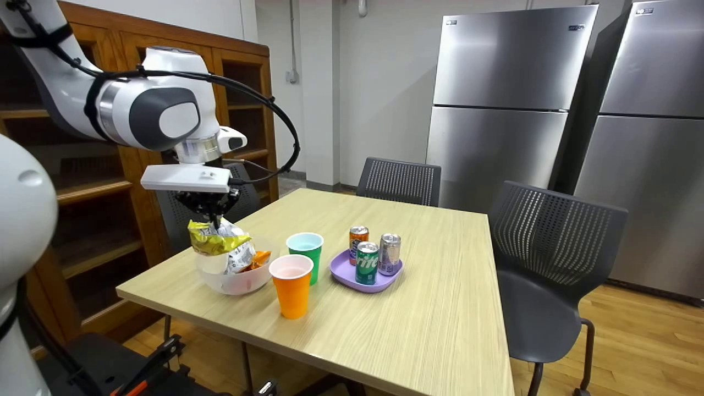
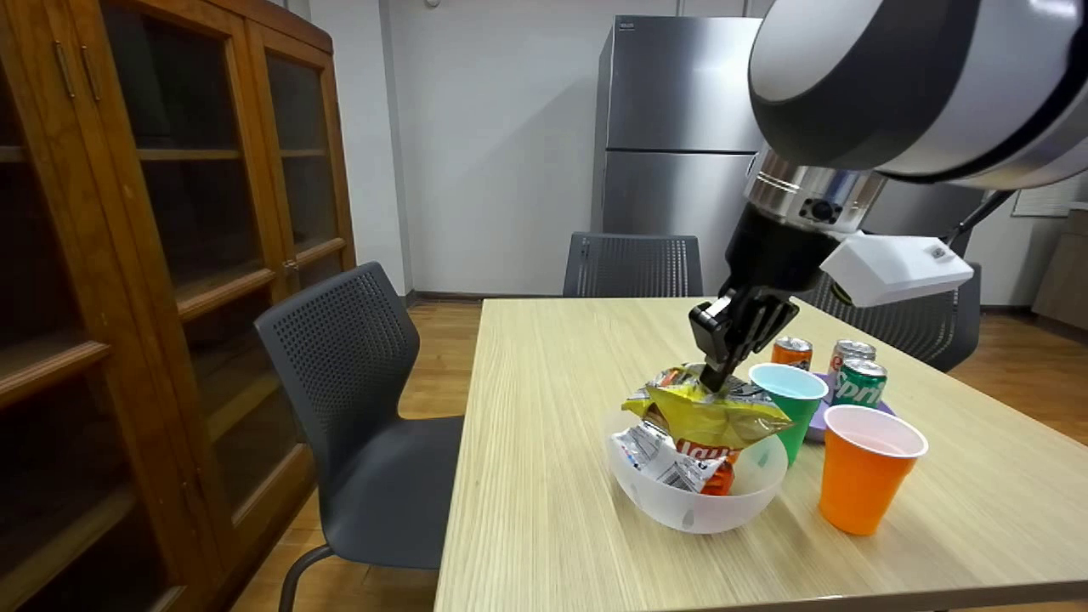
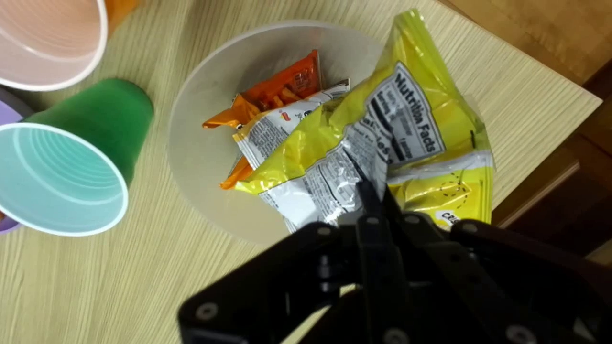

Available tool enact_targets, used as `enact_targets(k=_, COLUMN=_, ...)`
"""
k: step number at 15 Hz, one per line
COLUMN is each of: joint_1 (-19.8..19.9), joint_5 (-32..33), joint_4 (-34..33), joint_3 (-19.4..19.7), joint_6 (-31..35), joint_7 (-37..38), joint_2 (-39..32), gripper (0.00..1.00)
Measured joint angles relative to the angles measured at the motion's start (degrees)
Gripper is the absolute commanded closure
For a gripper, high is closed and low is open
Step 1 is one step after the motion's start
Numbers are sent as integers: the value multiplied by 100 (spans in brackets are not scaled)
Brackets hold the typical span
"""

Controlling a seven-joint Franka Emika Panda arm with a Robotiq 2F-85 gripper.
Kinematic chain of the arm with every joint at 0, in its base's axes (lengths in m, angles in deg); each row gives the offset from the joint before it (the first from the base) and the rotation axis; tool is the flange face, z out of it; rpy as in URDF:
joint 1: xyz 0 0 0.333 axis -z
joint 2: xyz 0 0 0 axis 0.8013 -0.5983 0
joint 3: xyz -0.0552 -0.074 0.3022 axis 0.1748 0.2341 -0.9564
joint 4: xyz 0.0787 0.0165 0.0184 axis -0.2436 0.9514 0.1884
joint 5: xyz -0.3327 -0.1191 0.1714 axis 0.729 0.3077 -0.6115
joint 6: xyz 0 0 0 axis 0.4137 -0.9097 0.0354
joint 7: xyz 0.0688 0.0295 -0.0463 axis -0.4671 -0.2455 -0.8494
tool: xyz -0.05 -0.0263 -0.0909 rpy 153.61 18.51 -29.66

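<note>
White arm segment (image 1: 26,204) bulges in closest to the lens, left of the bowl (image 1: 240,284), in an exterior view. Then the gripper (image 1: 215,221) over the bowl, fingers pinched on a yellow chip bag (image 1: 214,243) that pokes above the bowl's rim. Orange bag (image 1: 258,260) is down inside. Just right of the bowl: orange cup (image 1: 292,290) and green cup (image 1: 311,255). Further right of it, purple tray (image 1: 342,270) with three cans (image 1: 367,265).

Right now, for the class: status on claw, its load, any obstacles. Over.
Claw closed, pinching yellow chip bag. Bag over bowl, other packets beneath. Green cup near bowl, possibly in the way.
</note>
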Motion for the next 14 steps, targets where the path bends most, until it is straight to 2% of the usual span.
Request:
enact_targets(k=8, joint_1=73, joint_5=7, joint_4=-531, joint_3=4, joint_6=3, joint_7=0, joint_2=-801, gripper=100)
enact_targets(k=14, joint_1=416, joint_5=423, joint_4=-1072, joint_3=-116, joint_6=-6, joint_7=141, joint_2=-1513, gripper=100)
